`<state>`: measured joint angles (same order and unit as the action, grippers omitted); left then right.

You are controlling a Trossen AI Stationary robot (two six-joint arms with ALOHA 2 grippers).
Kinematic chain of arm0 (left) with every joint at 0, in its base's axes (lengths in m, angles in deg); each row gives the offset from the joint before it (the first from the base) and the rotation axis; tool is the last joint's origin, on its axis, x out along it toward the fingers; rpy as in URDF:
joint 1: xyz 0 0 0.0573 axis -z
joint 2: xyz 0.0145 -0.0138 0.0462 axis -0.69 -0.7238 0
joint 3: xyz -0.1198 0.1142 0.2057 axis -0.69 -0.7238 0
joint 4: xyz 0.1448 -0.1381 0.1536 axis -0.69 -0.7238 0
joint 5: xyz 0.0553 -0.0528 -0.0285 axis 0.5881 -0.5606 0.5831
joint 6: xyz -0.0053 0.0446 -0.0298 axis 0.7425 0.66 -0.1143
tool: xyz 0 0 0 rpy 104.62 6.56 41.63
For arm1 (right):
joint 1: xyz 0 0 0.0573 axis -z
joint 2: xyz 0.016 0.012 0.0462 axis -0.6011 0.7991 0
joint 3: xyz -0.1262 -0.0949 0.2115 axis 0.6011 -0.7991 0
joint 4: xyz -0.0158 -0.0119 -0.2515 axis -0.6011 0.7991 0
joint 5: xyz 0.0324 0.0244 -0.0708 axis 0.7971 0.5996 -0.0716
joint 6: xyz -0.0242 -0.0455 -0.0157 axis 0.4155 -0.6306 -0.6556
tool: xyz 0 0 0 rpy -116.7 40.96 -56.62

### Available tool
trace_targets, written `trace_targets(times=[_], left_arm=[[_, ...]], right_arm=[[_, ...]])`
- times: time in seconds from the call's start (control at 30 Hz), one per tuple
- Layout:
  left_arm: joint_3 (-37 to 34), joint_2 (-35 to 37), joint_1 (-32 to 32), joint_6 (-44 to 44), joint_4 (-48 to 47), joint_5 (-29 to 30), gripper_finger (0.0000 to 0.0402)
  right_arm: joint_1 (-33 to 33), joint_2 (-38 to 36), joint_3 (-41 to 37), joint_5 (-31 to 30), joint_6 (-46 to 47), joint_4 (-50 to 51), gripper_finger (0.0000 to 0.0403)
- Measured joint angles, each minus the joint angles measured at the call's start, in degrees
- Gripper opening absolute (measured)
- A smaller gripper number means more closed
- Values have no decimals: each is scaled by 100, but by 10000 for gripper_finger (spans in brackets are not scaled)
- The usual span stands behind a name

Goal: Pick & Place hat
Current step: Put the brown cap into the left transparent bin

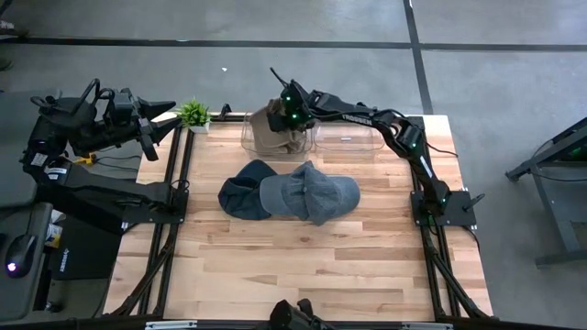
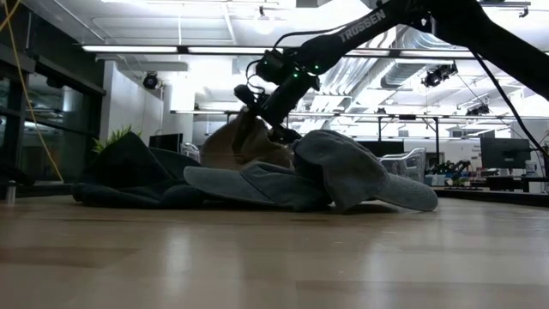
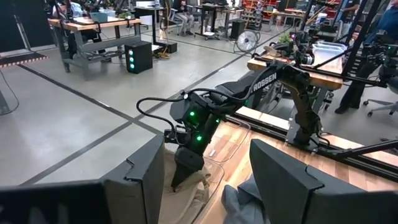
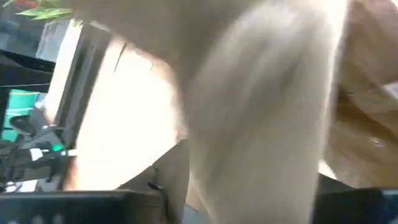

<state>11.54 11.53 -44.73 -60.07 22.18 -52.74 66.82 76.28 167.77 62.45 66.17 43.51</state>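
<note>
High view: tan hat [image 1: 273, 128], crumpled, soft.

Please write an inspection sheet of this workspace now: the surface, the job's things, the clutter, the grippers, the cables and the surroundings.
Surface: wooden table, front part bare.
Job's things: tan hat in the left clear bin at the far edge; grey cap and dark blue hat lying together at mid-table, overlapping.
Clutter: small plant at the far left corner; a second clear bin, contents not clear.
Grippers: right gripper down at the tan hat in the bin; left gripper open, raised off the table's left side, holding nothing.
Cables: black cable looping along the right arm.
Surroundings: workshop floor, desks, a fan.
</note>
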Motion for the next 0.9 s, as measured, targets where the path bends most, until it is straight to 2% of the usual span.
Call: trace_targets(times=[0.2, 0.47, 0.9], left_arm=[[0, 0, -2, 0, -1, -2, 193], [0, 0, -1, -127, -23, -57, 193], [0, 0, 0, -148, -133, -59, 193]], right_arm=[[28, 0, 4, -96, -138, 134, 187], [249, -132, 4, 20, -370, 288, 188], [501, -589, 11, -124, -1451, 680, 188]])
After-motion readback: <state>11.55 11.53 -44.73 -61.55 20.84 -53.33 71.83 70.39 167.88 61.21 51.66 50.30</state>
